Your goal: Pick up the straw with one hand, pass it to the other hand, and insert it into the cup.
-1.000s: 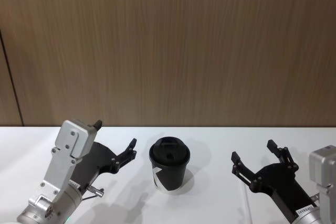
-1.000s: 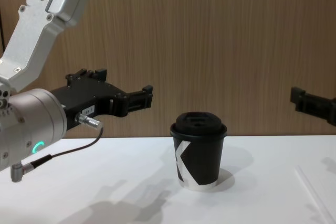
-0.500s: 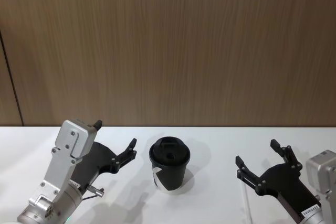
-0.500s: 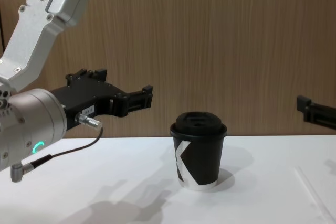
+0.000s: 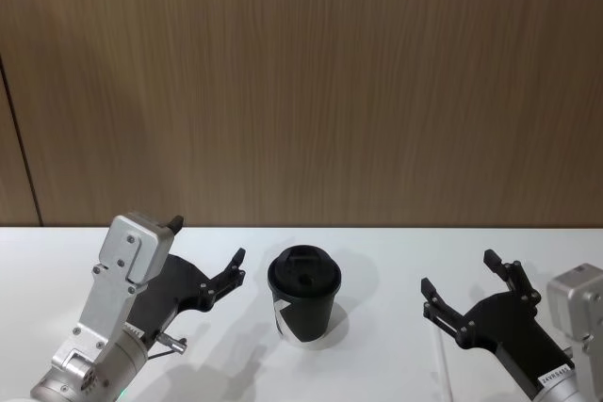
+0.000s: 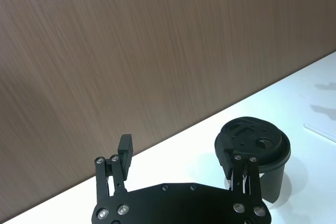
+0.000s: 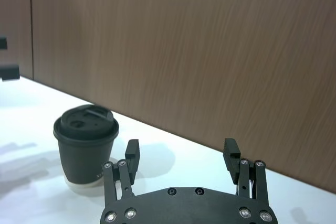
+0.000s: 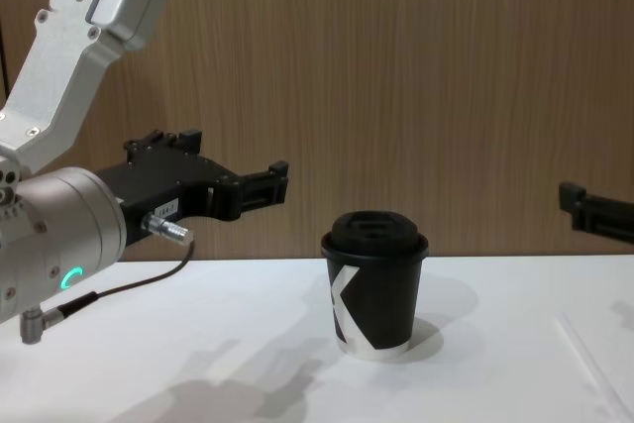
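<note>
One white table [image 5: 396, 244], wood-panel wall [image 5: 301, 91] behind cup [image 5: 303, 300].

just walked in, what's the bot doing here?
Straw handoff job, nothing grasped yet. The straw lies flat on the white table, to the right of the black lidded cup, which stands mid-table. The right gripper hangs open and empty above the table, roughly over the straw's far end. The left gripper is open and empty too, raised off the table on the cup's left side.
</note>
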You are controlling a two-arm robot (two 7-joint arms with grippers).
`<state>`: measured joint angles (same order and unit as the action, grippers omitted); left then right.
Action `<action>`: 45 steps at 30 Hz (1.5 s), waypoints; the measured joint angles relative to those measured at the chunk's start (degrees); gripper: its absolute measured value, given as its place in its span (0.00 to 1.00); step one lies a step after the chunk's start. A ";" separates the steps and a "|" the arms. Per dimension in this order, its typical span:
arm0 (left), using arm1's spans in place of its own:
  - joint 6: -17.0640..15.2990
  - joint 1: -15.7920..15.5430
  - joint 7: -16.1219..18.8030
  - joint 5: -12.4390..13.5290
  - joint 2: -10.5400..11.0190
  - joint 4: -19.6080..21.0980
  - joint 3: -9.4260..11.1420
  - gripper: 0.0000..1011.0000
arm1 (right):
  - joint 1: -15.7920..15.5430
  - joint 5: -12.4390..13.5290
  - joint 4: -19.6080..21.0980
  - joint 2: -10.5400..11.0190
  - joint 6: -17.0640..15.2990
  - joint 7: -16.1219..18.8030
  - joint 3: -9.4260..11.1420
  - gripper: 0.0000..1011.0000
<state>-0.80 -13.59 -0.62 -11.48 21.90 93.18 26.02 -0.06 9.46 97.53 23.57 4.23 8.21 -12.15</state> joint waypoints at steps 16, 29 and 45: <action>0.00 0.00 0.00 0.00 0.00 0.00 0.00 0.99 | -0.75 6.91 3.63 -4.18 -6.11 -4.33 -0.77 0.99; 0.00 0.00 0.00 0.00 0.00 0.00 0.00 0.99 | -0.78 7.01 3.70 -4.23 -6.18 -4.39 -0.79 0.99; 0.00 0.00 0.00 0.00 0.00 0.00 0.00 0.99 | -0.78 7.01 3.70 -4.23 -6.18 -4.39 -0.79 0.99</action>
<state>-0.80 -13.59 -0.62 -11.48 21.90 93.17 26.02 -0.84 16.47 101.23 19.33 -1.95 3.82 -12.94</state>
